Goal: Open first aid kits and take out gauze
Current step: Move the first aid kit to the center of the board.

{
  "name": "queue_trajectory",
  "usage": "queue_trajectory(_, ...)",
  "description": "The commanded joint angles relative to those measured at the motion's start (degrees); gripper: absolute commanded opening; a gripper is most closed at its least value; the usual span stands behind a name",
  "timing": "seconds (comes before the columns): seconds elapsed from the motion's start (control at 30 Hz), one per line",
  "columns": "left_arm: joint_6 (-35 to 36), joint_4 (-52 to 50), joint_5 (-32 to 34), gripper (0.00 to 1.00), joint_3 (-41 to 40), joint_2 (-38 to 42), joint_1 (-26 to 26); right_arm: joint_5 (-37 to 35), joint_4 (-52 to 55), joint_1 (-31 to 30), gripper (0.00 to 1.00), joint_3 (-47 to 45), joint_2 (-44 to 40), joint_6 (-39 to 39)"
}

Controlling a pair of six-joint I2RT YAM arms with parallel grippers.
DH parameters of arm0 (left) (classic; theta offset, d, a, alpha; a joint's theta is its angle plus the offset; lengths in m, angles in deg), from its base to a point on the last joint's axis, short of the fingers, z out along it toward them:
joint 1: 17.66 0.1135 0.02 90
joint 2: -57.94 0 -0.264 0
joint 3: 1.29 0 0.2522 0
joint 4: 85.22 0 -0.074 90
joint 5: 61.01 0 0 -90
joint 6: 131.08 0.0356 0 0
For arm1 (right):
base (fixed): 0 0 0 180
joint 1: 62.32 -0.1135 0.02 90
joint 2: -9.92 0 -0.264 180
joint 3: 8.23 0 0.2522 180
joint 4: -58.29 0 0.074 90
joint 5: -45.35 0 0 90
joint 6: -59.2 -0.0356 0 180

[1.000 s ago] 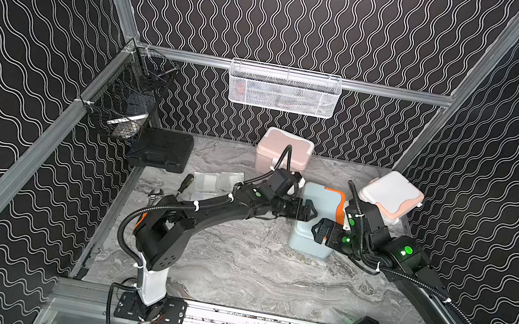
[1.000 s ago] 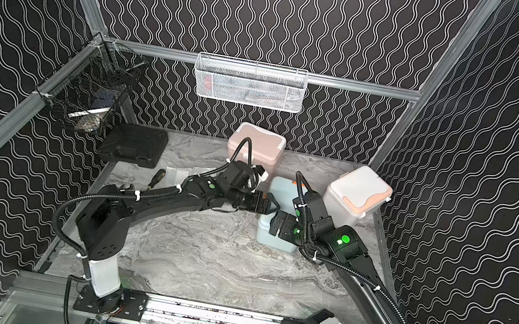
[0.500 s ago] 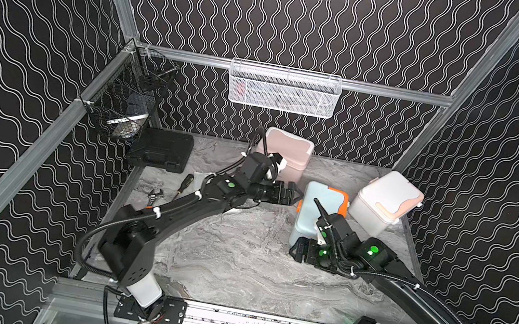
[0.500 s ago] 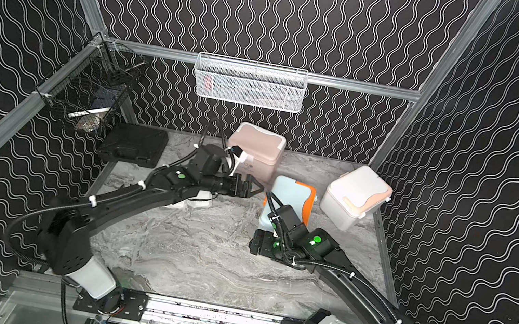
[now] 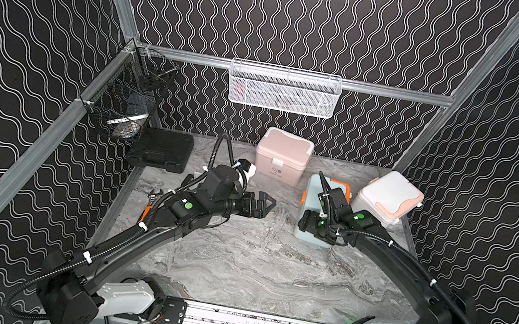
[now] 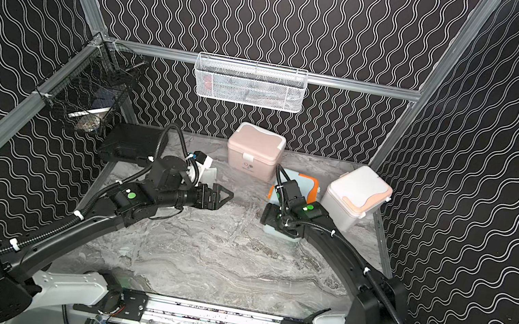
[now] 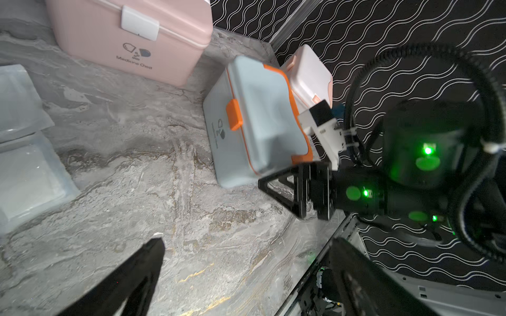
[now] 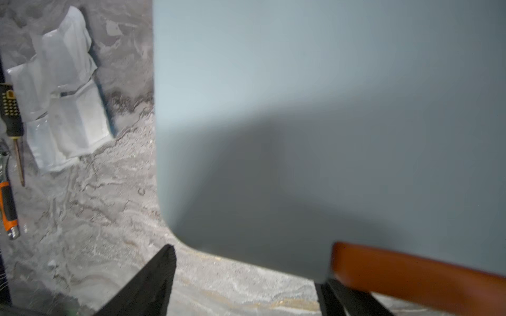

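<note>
**Step in hand (judged):** moving the closed blue kit aside. It sits on the table between the pink kit and the white kit, with its clasp fastened. The right gripper is at its near corner, jaws apart and clamping nothing. The left gripper hovers wide and empty. Gauze lies beside a screwdriver. **Next move:** push the blue kit back beside the pink kit and bring the white kit forward.

You see pink first aid kit; blue-grey kit, orange trim; white kit, peach trim; grey-veined marble tabletop.
</note>
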State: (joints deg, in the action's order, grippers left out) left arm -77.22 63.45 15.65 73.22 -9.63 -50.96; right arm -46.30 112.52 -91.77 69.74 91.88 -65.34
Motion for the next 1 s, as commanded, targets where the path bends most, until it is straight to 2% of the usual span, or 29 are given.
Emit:
queue_trajectory(0.0,-1.0,0.6,0.1,0.99,-0.8,0.4,0.0,-2.1,-4.6,3.0,0.79,3.3,3.8,5.2)
queue_trajectory(0.1,-1.9,1.6,-0.4,0.98,-1.0,-0.3,-0.6,-2.0,-5.1,6.8,0.78,7.7,8.7,6.9)
queue_trajectory(0.3,-1.1,1.2,2.4,0.99,2.1,-3.1,-5.1,0.4,-5.8,12.0,0.78,18.9,19.0,6.6)
queue_trajectory(0.5,0.9,0.8,5.1,0.99,10.2,-10.4,-10.3,5.0,-2.7,15.4,0.79,31.8,28.5,6.6)
queue_trajectory(0.57,2.5,0.3,5.8,0.99,14.2,-14.0,-11.5,4.5,-2.3,16.0,0.81,31.8,26.3,6.6)
queue_trajectory(0.73,6.4,1.1,5.0,0.99,24.9,-24.0,-12.2,2.7,-6.5,18.5,0.90,22.8,14.1,5.7)
queue_trajectory(0.87,8.4,2.3,2.1,0.99,36.2,-34.9,-12.4,1.6,-7.4,24.6,0.93,18.1,7.5,3.9)
queue_trajectory(0.97,8.8,3.7,-0.7,0.99,45.1,-43.5,-12.5,4.1,-9.7,30.9,0.92,14.7,4.5,1.9)
